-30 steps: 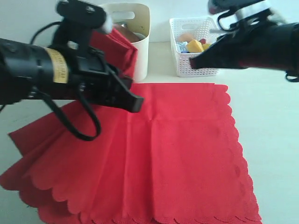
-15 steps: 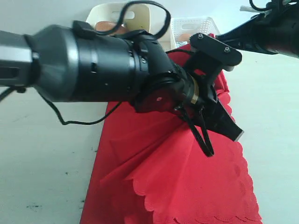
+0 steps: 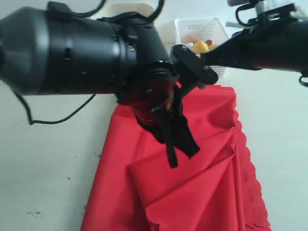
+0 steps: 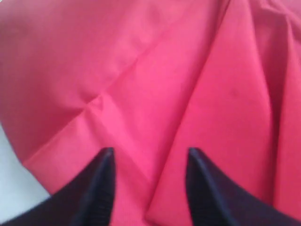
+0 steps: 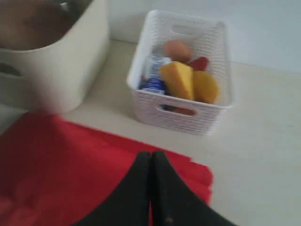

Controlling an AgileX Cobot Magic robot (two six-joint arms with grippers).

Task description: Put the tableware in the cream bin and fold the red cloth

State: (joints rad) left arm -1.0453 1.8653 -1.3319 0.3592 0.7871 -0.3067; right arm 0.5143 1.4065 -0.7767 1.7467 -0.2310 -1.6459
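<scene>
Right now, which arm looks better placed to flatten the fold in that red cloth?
Left, probably: the left gripper, open, hangs just over the folded red cloth. The right gripper, shut, sits off by the cloth's far edge near the white basket.

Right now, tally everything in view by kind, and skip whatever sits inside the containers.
Containers: 2, the cream bin and the white lattice basket
Cloths: 1, the red cloth
Pincers: 2, the left pincer open over the cloth, the right pincer shut
Total: 5
</scene>
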